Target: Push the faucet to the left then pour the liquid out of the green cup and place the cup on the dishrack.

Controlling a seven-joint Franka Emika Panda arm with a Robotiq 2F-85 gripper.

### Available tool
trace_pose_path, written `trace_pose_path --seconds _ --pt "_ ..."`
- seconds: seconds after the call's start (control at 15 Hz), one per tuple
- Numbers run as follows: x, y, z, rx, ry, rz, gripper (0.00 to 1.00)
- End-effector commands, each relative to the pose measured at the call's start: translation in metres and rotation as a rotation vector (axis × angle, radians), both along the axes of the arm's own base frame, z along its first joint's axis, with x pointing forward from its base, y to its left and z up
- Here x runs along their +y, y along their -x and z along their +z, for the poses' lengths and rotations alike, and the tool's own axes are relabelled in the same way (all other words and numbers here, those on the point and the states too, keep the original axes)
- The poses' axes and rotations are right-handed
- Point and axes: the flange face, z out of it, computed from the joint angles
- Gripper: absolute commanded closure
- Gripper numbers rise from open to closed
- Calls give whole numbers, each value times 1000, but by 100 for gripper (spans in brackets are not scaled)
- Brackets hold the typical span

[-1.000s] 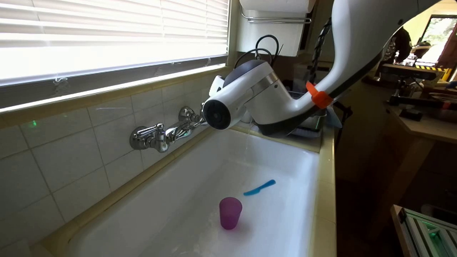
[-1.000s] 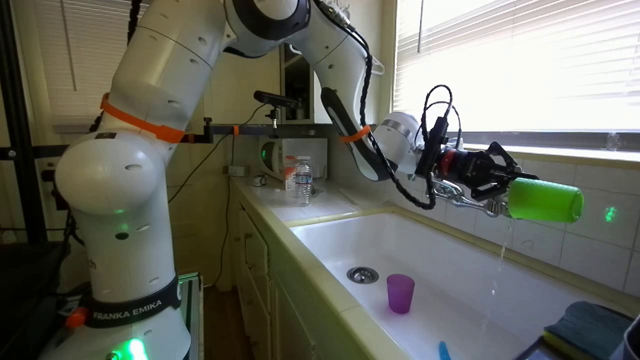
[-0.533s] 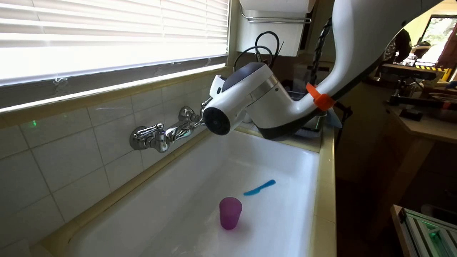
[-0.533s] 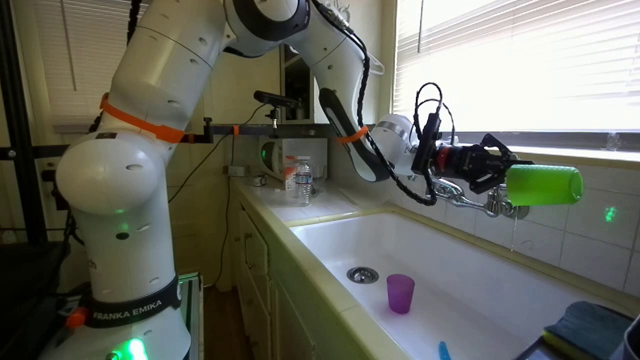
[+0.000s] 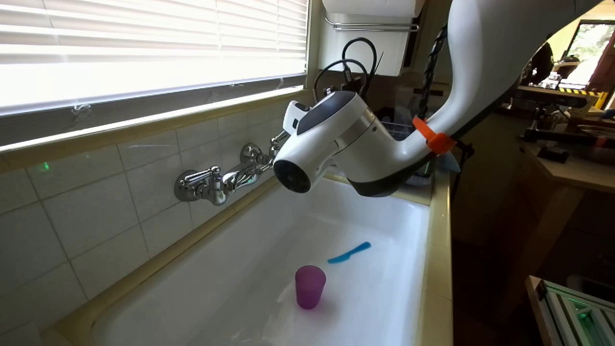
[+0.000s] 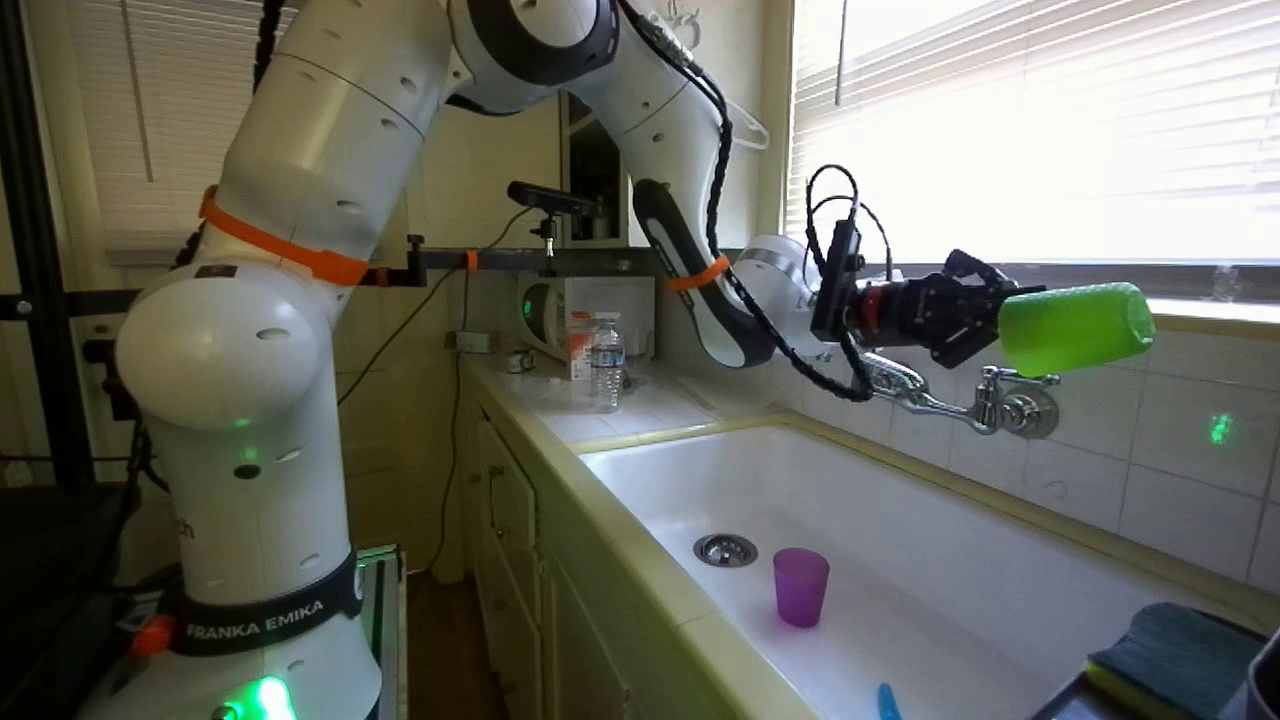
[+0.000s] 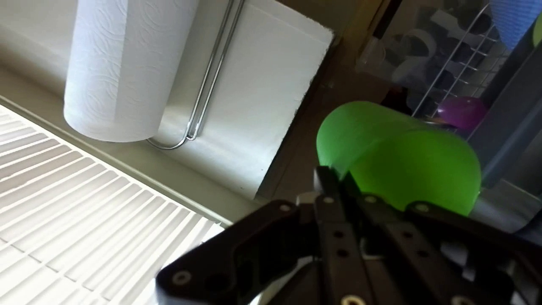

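Observation:
My gripper (image 6: 1030, 292) is shut on the wall of the green cup (image 6: 1085, 325), at its open end. The cup lies on its side in the air above the sink, with its base away from the gripper and tilted up. In the wrist view, the fingertips (image 7: 336, 171) pinch the rim of the green cup (image 7: 413, 165) and its opening faces me. The chrome faucet (image 5: 238, 179) is on the wall, partly behind the arm; its spout also shows in an exterior view (image 6: 925, 400). The dishrack (image 7: 516, 101) is at the right of the wrist view, partly cut off.
A purple cup (image 5: 310, 287) stands in the sink (image 5: 435, 269), beside a blue plastic knife (image 5: 349, 253). A sponge (image 6: 1175, 655) lies at the near right corner. A paper towel roll (image 7: 131, 72) hangs near the window blinds (image 7: 76, 220). A water bottle (image 6: 606, 365) stands on the counter.
The gripper and green cup have risen, and the cup's base has tilted up. The thin stream of liquid falling below the cup earlier no longer shows.

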Motion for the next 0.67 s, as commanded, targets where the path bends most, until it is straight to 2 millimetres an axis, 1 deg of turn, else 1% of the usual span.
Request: trace_pose_path --seconds 0.0,0.33,0.6 --pt "6 8 1 -4 82 6 99" --pt "10 10 4 -12 103 8 99" --pt "14 9 3 -12 75 29 99"
